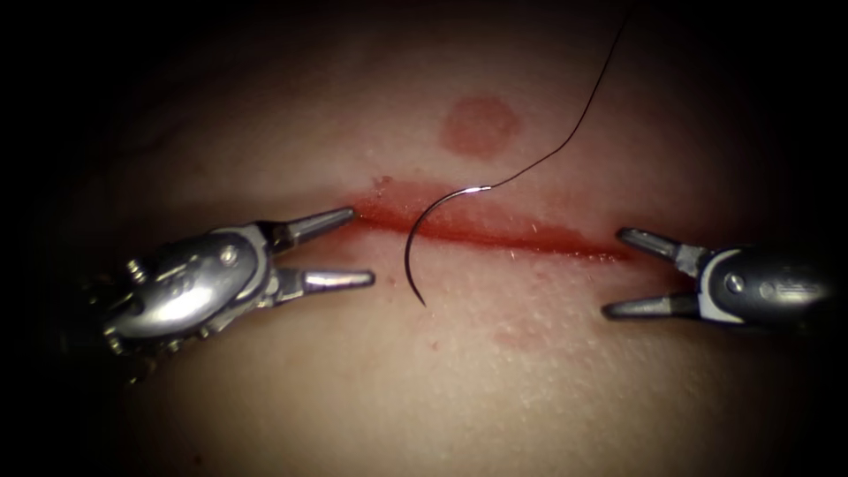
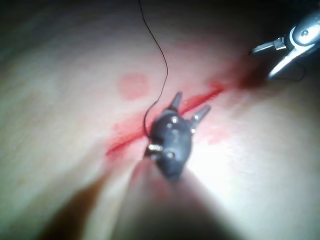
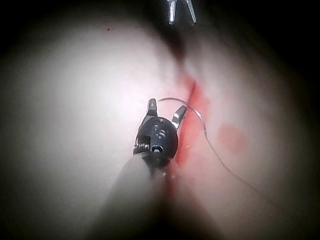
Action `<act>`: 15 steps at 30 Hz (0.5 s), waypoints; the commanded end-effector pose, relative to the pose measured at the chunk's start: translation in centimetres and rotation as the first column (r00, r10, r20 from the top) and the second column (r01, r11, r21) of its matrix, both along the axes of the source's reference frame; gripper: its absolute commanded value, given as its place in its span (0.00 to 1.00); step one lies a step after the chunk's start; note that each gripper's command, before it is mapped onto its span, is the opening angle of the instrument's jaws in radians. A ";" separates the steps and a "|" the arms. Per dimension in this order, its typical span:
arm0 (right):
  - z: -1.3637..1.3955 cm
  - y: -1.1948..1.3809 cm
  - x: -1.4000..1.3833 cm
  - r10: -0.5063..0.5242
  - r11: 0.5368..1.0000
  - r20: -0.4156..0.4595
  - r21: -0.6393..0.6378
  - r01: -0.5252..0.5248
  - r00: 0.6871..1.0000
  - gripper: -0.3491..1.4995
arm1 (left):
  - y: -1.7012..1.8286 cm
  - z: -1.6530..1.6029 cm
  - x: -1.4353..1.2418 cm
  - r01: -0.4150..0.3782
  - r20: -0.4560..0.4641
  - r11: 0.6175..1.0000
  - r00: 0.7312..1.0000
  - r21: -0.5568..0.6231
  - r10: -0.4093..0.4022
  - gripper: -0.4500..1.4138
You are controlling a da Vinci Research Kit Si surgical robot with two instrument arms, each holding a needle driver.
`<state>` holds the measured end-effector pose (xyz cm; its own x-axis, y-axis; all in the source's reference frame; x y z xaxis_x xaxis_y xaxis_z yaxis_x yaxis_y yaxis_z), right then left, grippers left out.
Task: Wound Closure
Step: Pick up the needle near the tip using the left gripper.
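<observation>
The curved needle (image 1: 408, 252) lies loose across the red cut (image 1: 530, 237) nearer its left end, held by neither tool; its point rests below the cut and I cannot tell if it enters the tissue (image 1: 530, 380). Dark thread (image 1: 583, 115) runs from its upper end up and to the right. My left tool (image 1: 361, 246) stands open just left of the needle, one jaw at the cut's left end, holding nothing. My right tool (image 1: 614, 272) is open at the cut's right end, also holding nothing. The left wrist view shows the left tool (image 2: 192, 101) open over the cut (image 2: 125, 137) beside the thread (image 2: 162, 55). The right wrist view shows the right tool (image 3: 167, 105) open near the needle (image 3: 172, 99).
A round red mark (image 1: 480, 125) sits on the tissue above the cut. Red fluid (image 1: 397, 196) spreads along the cut's upper left edge. The right tool (image 2: 262, 64) shows in the left wrist view, and the left tool (image 3: 182, 21) in the right wrist view.
</observation>
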<state>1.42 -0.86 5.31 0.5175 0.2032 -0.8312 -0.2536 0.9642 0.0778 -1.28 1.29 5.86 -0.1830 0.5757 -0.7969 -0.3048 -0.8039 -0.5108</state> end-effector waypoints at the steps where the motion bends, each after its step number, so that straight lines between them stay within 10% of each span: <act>1: 0.05 -0.05 0.09 0.000 1.000 -0.004 0.001 0.000 1.000 0.61 | -0.02 0.06 -0.08 0.009 -0.004 1.000 1.000 0.008 -0.009 0.38; 6: 0.02 -0.09 0.16 -0.004 1.000 0.022 -0.005 0.004 1.000 0.61 | 0.01 0.09 -0.22 0.150 -0.122 0.984 0.983 0.101 -0.138 0.38; 15: 0.02 -0.10 0.17 -0.004 1.000 0.033 -0.002 0.004 0.999 0.61 | 0.03 0.17 -0.41 0.163 -0.328 0.972 0.939 0.171 -0.100 0.38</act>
<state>1.54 -0.91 5.27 0.5491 0.1975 -0.8121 -0.2525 0.9655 0.0641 -1.70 1.36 6.02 -0.3859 0.7515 -0.5351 -0.5813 -0.6484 -0.4915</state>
